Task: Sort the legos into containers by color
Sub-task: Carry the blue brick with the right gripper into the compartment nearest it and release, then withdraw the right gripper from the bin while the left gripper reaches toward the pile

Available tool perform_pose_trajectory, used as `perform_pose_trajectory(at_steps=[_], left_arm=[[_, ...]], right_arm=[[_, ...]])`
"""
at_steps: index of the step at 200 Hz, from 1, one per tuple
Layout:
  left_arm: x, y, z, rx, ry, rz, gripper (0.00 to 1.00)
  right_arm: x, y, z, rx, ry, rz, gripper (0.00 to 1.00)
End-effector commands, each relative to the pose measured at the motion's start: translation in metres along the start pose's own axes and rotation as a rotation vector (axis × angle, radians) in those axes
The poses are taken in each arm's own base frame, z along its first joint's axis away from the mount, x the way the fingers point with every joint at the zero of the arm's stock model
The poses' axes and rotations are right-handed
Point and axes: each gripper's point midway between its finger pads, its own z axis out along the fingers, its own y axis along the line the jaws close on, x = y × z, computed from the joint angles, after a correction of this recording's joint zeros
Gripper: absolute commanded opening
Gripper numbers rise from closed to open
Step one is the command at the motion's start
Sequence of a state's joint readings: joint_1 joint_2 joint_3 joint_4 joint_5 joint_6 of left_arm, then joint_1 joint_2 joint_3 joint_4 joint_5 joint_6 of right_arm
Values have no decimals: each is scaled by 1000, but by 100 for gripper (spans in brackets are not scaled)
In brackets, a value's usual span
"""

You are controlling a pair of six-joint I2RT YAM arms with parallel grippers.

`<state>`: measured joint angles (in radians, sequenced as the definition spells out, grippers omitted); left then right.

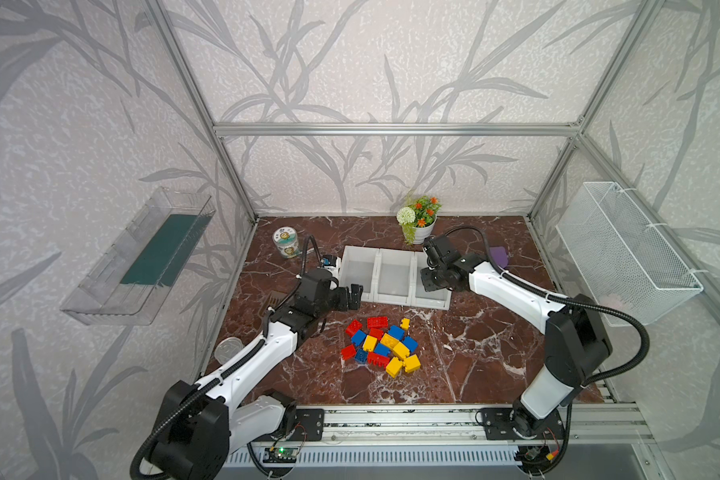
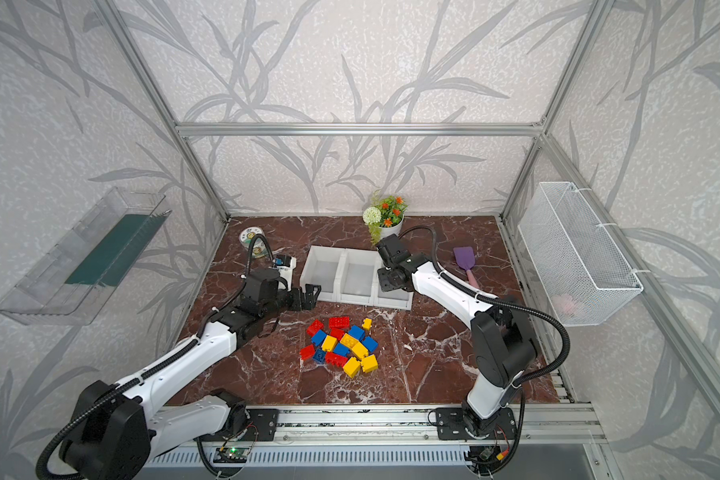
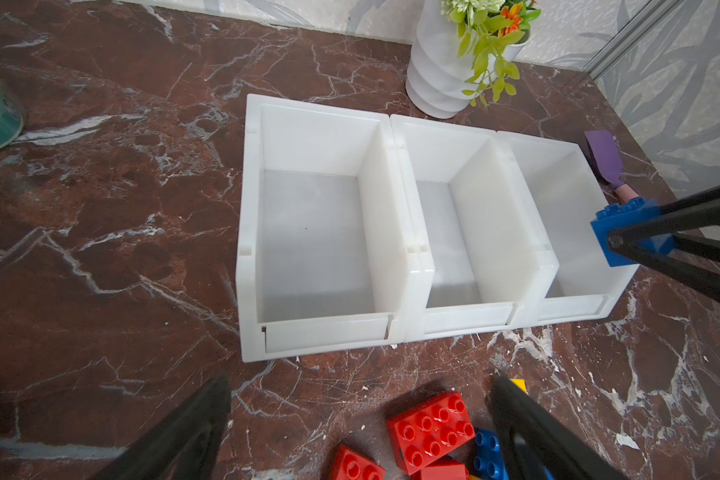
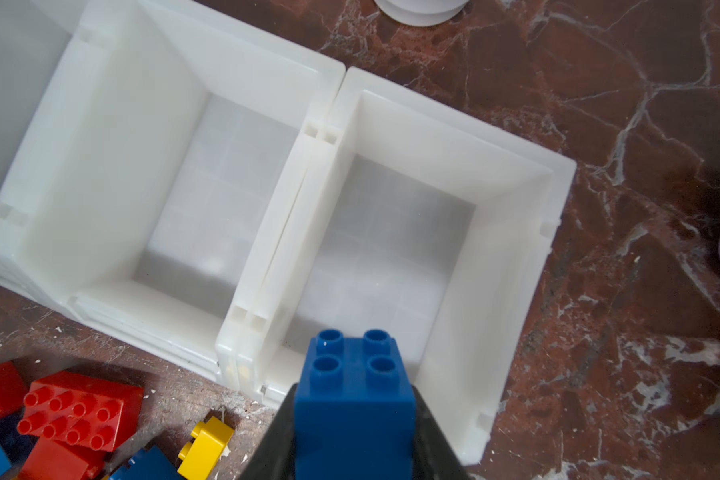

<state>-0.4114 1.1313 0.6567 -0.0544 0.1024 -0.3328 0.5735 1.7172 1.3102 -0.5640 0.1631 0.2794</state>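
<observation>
The legos [image 1: 381, 345] [image 2: 344, 347] lie in a loose pile of red, yellow and blue bricks on the marble table, in front of the containers. The containers [image 1: 395, 276] [image 2: 356, 276] [image 3: 316, 107] are three joined white bins, and all three show bare floors. My right gripper [image 1: 429, 286] [image 4: 354, 415] is shut on a blue brick [image 4: 352, 374] [image 3: 624, 237], which hangs over the front of the rightmost bin [image 4: 454, 118]. My left gripper [image 1: 352, 295] [image 3: 360, 386] stands open and holds nothing, raised beside the leftmost bin's front corner, just behind the pile.
A white flower pot [image 1: 420, 232] stands behind the bins and a tin can [image 1: 286, 242] at the back left. A purple spatula [image 2: 464, 257] lies right of the bins. A wire basket [image 1: 624, 249] hangs on the right wall, a clear tray [image 1: 142, 257] on the left.
</observation>
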Motion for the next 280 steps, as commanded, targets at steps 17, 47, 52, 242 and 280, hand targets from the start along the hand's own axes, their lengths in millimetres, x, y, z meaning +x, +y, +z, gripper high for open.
perform_pose_trajectory(at_steps=[17,47,52,242,280], left_arm=[[4,-5,-6,11,-4,-6,99],[8,-7,-6,13,3,-1,99],[8,-7,-6,13,4,0,99],[20,-16,-6,6,53,69,99],[47,-48,-5,75,123,176,96]], right_arm=[[7,0,15,2,60,-2,29],[11,1,20,-3,73,7,29],[12,2,21,-5,75,8,29],[21,9,-44,-60,3,15,68],[76,5,-60,-34,46,28,69]])
